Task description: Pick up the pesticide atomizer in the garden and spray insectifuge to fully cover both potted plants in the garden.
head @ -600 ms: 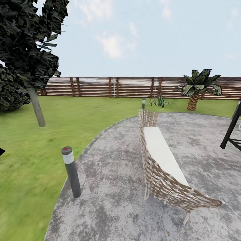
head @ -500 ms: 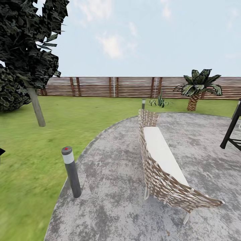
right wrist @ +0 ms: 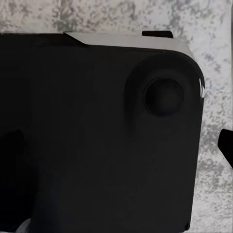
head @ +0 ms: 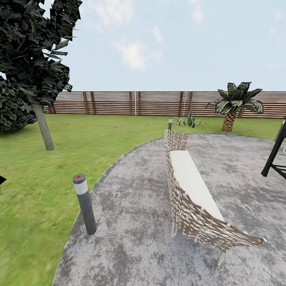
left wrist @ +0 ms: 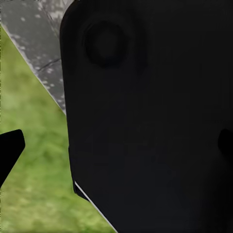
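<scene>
I am in the garden: green lawn (head: 47, 167) ringed by a brown slatted fence (head: 159, 103). The pesticide atomizer is out of view. A small spiky green plant (head: 189, 119) stands far off near the fence; I cannot tell whether it is potted. My left gripper (left wrist: 116, 145) is open, its dark fingertips (left wrist: 9, 151) at the picture's two edges, in front of a black part of my own body over grass. My right gripper (right wrist: 116, 145) looks open too, one fingertip (right wrist: 226, 145) showing at the edge, above grey paving.
A round grey paved patch (head: 131, 222) lies ahead with a woven bench (head: 194, 198) on it. A short grey bollard (head: 85, 204) stands at its edge. A dark tree (head: 35, 71) is at left, a palm (head: 234, 105) at far right, a black frame (head: 276, 153) at the right edge.
</scene>
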